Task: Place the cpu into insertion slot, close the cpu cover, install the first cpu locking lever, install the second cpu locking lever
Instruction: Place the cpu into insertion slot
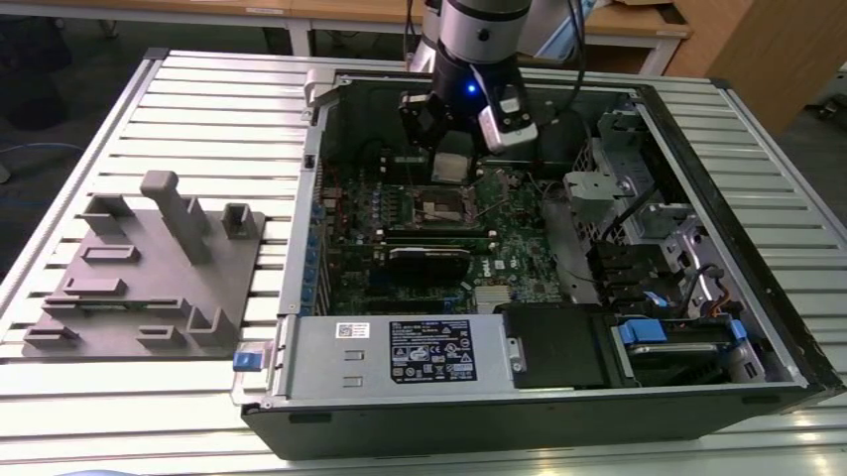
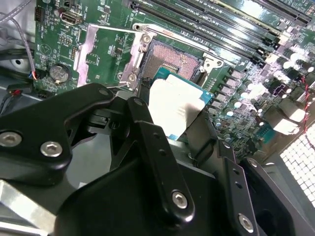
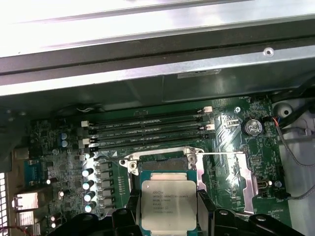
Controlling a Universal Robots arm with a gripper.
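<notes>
Currently the black jaws are clenched on opposite edges of the small square silver-grey cpu (image 3: 169, 204), holding it above the square metal-rimmed insertion slot (image 3: 165, 164). The thin silver cpu cover (image 3: 249, 183) lies swung open beside the slot.

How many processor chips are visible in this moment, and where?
1. The chip is gripped in the hand, above the open socket. The part of the socket that shows is bare.

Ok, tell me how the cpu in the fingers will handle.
The cpu looks like a thin, rigid metal-faced plate, so probably stiff and light. Its smooth edges between the fingers may slip or tilt. Being flat, it shouldn't roll.
</notes>
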